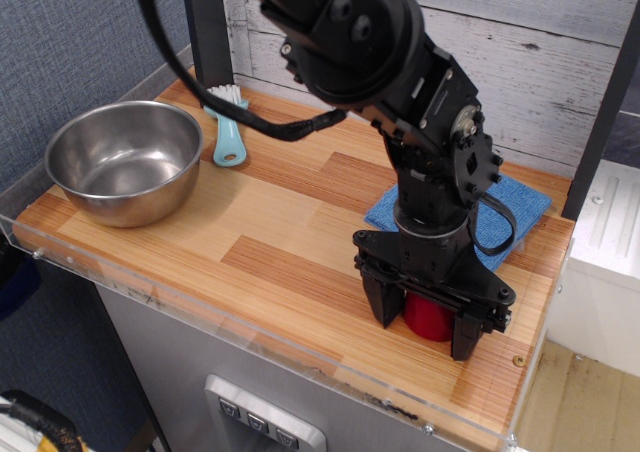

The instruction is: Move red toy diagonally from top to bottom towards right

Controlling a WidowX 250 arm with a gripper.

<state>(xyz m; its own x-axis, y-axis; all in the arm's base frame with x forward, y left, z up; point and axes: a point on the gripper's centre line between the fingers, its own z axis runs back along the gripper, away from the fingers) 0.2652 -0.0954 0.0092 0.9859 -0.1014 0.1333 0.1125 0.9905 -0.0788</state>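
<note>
Wooden planks top the table (250, 222), with a steel bowl (125, 160) at its left end and a light-blue brush (229, 137) just behind. Toward the front right, the black pincer (428, 317) straddles the red toy (428, 317), fingers apart, before a blue cloth (515, 204).

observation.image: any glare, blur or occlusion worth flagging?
observation.image: sharp overall, no motion blur; soft highlights inside the bowl; glare along the acrylic edge; the black claw and arm hide most of the red toy, with little detail in the black parts.
</note>
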